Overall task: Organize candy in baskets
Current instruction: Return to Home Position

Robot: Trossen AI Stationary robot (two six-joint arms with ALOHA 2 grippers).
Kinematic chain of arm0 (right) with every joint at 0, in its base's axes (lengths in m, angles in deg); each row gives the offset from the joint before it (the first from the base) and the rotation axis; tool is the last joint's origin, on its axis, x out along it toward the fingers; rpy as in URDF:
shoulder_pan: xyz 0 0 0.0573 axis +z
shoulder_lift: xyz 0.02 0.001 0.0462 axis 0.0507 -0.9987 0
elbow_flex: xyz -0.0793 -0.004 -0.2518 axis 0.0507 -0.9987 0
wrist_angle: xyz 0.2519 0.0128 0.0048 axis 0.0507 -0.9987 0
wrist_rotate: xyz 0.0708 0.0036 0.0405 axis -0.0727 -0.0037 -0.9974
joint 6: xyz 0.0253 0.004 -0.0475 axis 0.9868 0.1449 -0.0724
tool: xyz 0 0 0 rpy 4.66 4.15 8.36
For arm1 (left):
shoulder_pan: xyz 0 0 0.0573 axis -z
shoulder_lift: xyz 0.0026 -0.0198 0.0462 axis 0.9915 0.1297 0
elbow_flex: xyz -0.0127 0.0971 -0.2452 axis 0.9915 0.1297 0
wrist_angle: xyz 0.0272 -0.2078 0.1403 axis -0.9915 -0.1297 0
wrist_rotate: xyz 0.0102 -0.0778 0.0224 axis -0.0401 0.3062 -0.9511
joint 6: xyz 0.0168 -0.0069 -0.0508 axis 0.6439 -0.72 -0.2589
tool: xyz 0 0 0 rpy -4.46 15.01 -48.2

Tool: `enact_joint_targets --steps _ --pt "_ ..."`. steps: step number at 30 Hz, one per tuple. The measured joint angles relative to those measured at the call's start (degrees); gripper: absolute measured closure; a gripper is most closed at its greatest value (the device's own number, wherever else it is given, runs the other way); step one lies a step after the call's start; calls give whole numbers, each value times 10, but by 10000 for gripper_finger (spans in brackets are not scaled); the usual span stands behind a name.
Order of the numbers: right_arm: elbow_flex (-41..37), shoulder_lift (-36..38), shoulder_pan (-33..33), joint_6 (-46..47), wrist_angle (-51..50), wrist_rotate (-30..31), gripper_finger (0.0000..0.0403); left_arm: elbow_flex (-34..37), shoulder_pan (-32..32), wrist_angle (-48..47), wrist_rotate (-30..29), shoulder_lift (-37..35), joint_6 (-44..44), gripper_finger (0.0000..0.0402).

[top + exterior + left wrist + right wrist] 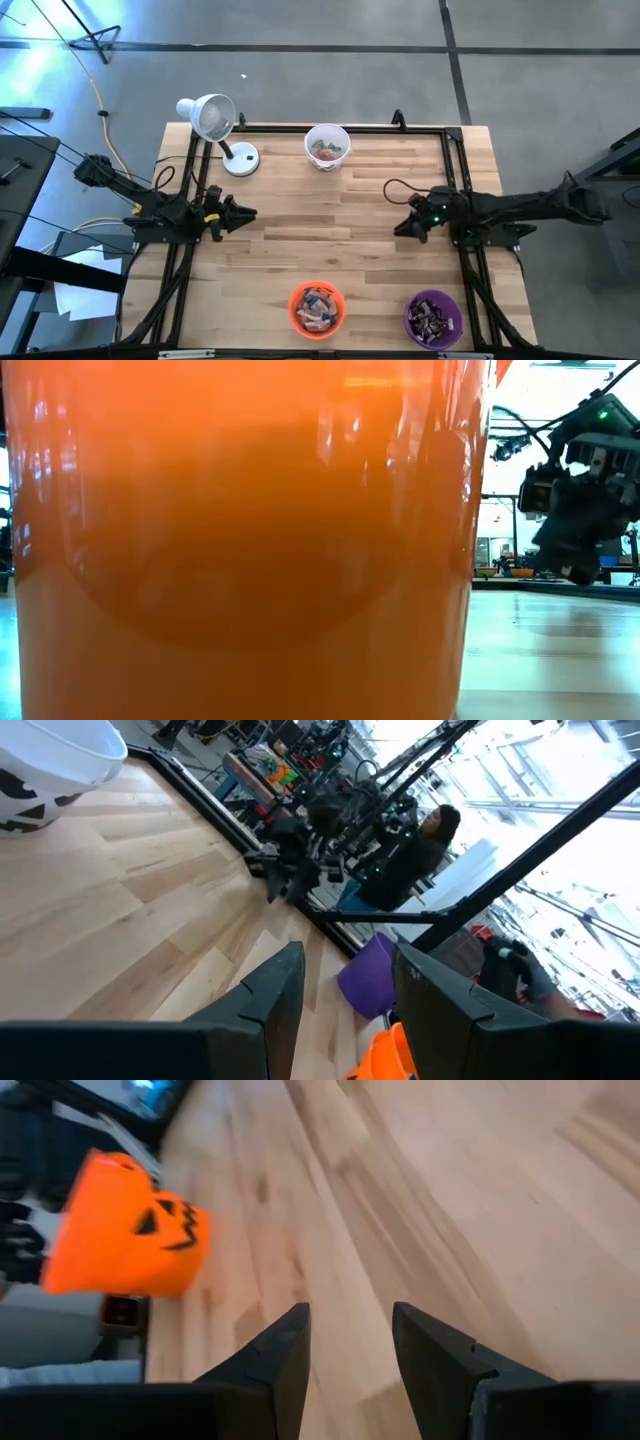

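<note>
High view puts the left claw (245,213) over the left side of the desk (330,240) and the right claw (402,228) over its right side, tips facing each other, well apart. Each wrist view shows that arm's fingers slightly parted with nothing between them. The candy (318,306) lies inside the baskets. The white basket (308,140) stands at one edge near the lamp (215,122). The orange basket (293,306) and purple basket (409,312) stand along the opposite edge, the purple one on the right arm's side.
</note>
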Motion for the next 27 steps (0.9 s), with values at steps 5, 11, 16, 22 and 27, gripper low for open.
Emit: enact_joint_targets --steps 5,11,16,22,27 --pt "0 88 0 0 -13 0 265 0 0 2 0 0 -8 263" --pt "0 183 0 0 -13 0 265 0 0 2 -1 0 -15 263" --pt "0 248 -2 0 -13 0 265 0 0 1 -9 0 -11 263" --pt "0 312 -2 0 -13 0 265 0 0 0 -9 0 -5 263" --pt "0 363 -2 0 -13 0 265 0 0 0 -9 0 -5 263"
